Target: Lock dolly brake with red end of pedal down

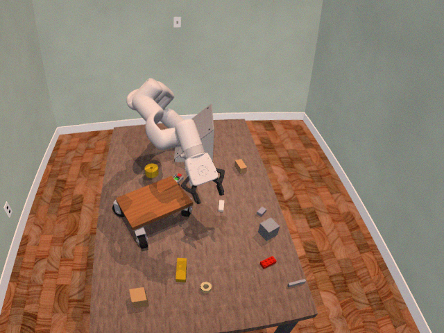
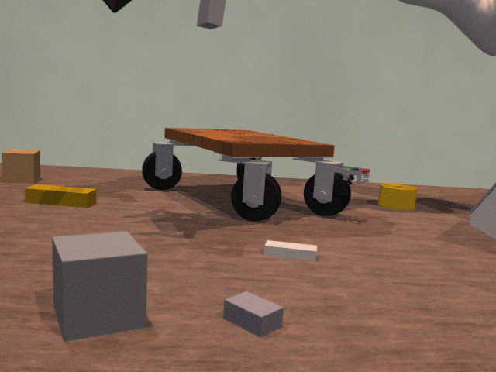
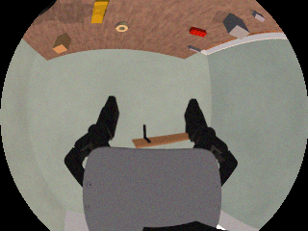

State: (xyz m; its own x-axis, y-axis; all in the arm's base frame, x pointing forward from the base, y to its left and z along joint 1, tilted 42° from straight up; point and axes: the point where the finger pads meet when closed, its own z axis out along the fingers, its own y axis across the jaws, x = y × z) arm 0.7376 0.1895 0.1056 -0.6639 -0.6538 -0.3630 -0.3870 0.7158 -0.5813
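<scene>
- The wood-grain table (image 1: pixel 233 243) (image 2: pixel 360 340) (image 3: pixel 159 40) carries everything below
- The white arm (image 1: pixel 188 136) (image 2: pixel 468 19) reaches out over it, bent at several joints
- The dolly (image 1: pixel 154 202) (image 2: pixel 248 142), with its orange-brown deck and black wheels, stands upright on the table, to the side of the hand in the top view
- The gripper (image 1: pixel 209 197) (image 3: pixel 152 105) is spread wide, with nothing between its black fingers, up in the air near one end of the dolly
- The grey cube (image 1: pixel 268 229) (image 2: pixel 100 284) (image 3: pixel 236 26) sits well apart from the dolly
- The yellow bar (image 1: pixel 181 269) (image 2: pixel 60 196) (image 3: pixel 100 12) lies flat, roughly between the dolly and the pale ring
- The tan block (image 1: pixel 138 295) (image 2: pixel 20 166) (image 3: pixel 62 43) rests near that bar
- The yellow cylinder (image 1: pixel 151 170) (image 2: pixel 397 197) stands upright near the pedal's corner of the dolly
- The red brick (image 1: pixel 268 262) (image 3: pixel 197 32) lies studs up beyond the grey cube
- The brake pedal (image 1: pixel 177 177) (image 2: pixel 356 169), red at one end and green at the other, juts from a corner caster; I can't tell which end is lower
- The pale ring (image 1: pixel 202 286) (image 3: pixel 121 31) lies flat
- The white block (image 1: pixel 220 205) (image 2: pixel 290 250) lies near the dolly, apart from its wheels
</scene>
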